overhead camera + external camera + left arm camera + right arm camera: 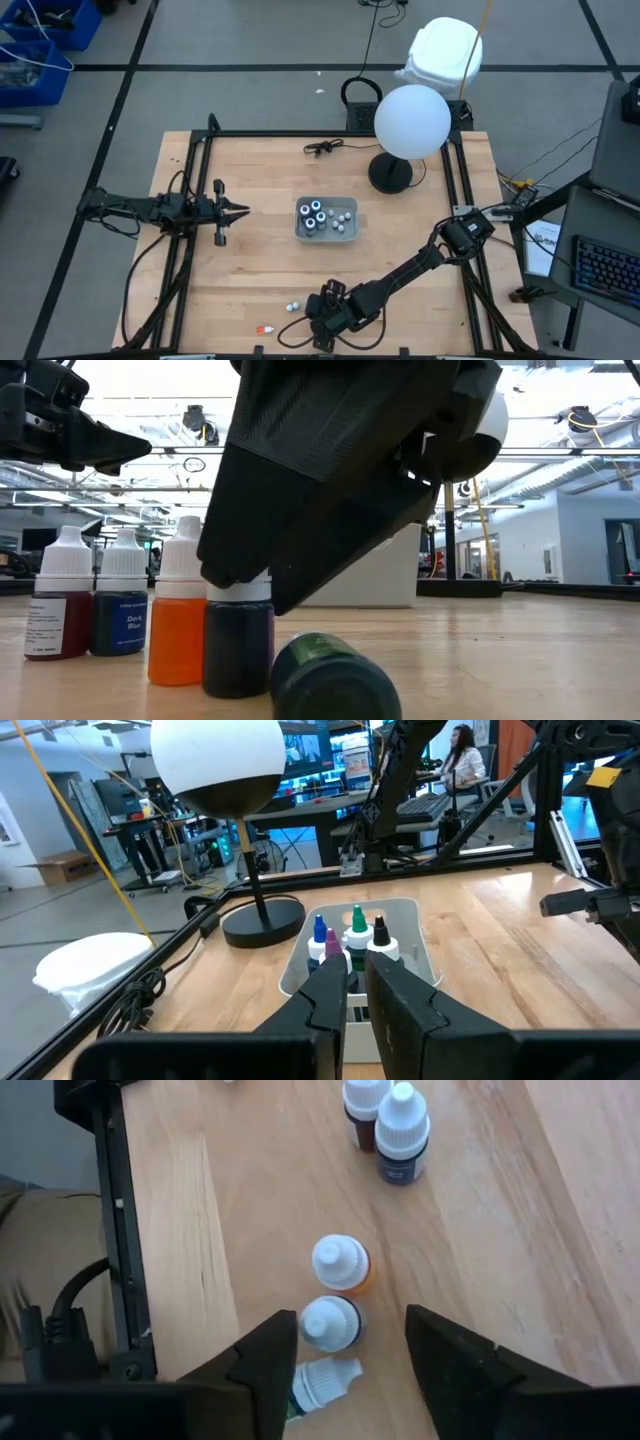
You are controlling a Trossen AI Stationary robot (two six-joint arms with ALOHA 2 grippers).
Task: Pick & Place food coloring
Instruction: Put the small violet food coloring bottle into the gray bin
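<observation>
Several small white-capped food coloring bottles stand near the table's near edge. The right wrist view shows an orange one [342,1266], a dark one [330,1323], one lying on its side [322,1380] and two farther off [402,1125]. The low view shows the red [58,610], blue [120,610], orange [178,622], dark [238,645] and lying green [335,682] bottles. My right gripper [350,1325] [322,318] hovers open over them, its fingers on either side of the dark bottle. More bottles stand in the grey tray [300,230] [415,935]. My left gripper [243,210] [358,982] waits shut, left of the tray.
A white globe lamp [411,120] with a dark round base [390,175] stands at the far right of the table. A black cable [322,148] lies by the far edge. Two tiny bottles [293,305] [265,328] sit left of my right gripper. A black frame [118,1230] borders the table.
</observation>
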